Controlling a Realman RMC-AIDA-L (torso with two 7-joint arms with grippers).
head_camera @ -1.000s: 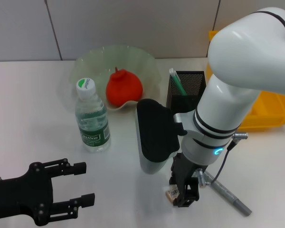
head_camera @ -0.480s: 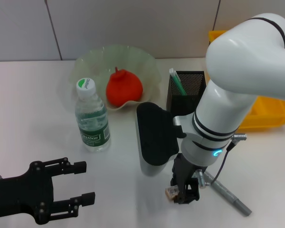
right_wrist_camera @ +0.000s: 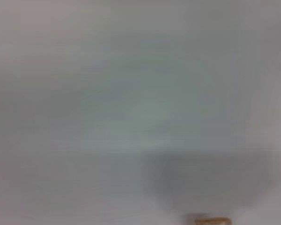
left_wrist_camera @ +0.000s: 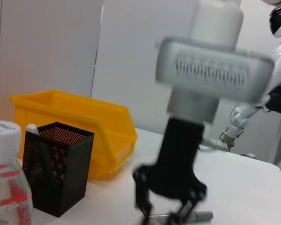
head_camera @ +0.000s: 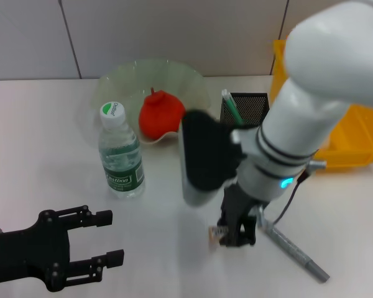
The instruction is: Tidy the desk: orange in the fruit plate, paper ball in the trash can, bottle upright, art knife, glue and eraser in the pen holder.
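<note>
Your right gripper (head_camera: 227, 237) has lifted and shifted left, jaws closed on the eraser (head_camera: 216, 234), now clear of the desk (head_camera: 43, 130). Carry it to the pen holder (head_camera: 247, 107); the left gripper (head_camera: 105, 239) idles with jaws spread, empty.

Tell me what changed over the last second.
The right gripper, shut on the eraser, has lifted and swung toward the pen holder, carrying the eraser off the table. The left gripper, bottle, orange in the plate and art knife stayed put.
</note>
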